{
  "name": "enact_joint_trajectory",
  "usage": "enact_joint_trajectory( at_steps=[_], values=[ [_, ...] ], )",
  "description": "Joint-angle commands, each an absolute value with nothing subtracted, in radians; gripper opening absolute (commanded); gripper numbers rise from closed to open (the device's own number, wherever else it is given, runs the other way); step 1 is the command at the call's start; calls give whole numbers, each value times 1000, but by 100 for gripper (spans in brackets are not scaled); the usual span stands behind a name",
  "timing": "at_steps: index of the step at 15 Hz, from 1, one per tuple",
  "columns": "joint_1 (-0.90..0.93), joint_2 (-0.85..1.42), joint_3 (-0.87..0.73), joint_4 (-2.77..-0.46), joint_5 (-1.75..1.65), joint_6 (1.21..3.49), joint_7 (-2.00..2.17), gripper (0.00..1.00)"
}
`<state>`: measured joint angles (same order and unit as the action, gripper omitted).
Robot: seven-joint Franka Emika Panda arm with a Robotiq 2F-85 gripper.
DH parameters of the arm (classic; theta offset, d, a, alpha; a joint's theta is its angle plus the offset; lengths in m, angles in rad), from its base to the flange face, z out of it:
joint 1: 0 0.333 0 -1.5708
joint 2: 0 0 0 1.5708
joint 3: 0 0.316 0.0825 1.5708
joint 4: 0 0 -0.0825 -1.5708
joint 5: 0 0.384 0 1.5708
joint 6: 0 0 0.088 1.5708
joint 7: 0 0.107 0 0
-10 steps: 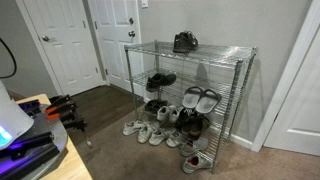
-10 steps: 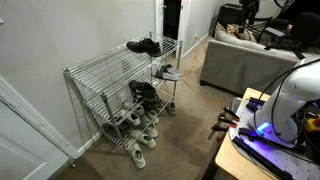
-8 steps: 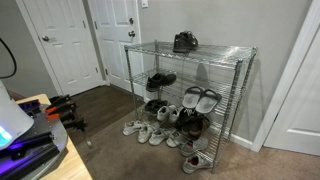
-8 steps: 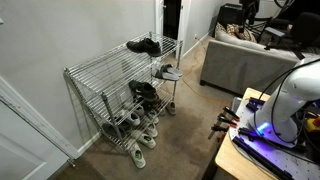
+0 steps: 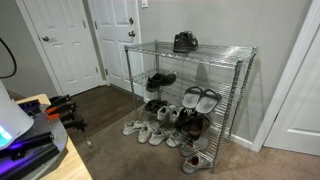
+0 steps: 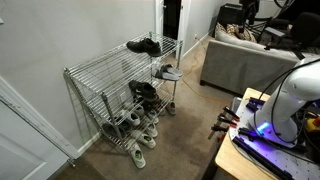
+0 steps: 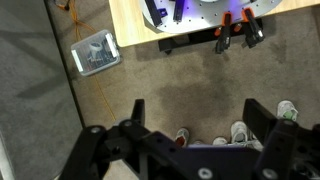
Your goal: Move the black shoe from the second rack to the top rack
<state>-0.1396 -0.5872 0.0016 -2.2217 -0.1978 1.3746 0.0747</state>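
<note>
Gripper [image 7: 197, 112]: jaws spread wide, empty, touching nothing; you have it hanging over carpet [image 7: 190, 70], clear of the wire rack [image 5: 247, 70]
Change: none; every shoe lies as it did a moment ago, so no progress logged
Black shoe [image 5: 185, 41]: on the top shelf [image 5: 225, 50] in both exterior views
Second shelf [image 5: 180, 88]: dark shoes [image 5: 160, 80] remain there
Judgement: transfer looks done, unless those are your target

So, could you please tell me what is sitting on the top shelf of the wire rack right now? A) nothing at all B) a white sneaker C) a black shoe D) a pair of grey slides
C: a black shoe sits on the top shelf of the rack, while the white sneakers lie on the floor in front.
</note>
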Motion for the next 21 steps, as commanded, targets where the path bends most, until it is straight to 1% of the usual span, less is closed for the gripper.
enact_joint_trajectory(
  at_steps=[1,4,6,11,14,17,21],
  values=[
    [-115,-586,-16,-2219,-205,1370,85,100],
    [-101,-561,-7,-2210,-214,1391,77,100],
    [-78,-517,1,-2197,-207,1469,78,100],
    [-21,-362,24,-2191,-165,1818,102,100],
    [-9,-264,21,-2201,-129,2055,138,100],
    [-14,-212,23,-2233,-143,2285,146,100],
    [-22,-163,20,-2254,-165,2475,146,100]
  ],
)
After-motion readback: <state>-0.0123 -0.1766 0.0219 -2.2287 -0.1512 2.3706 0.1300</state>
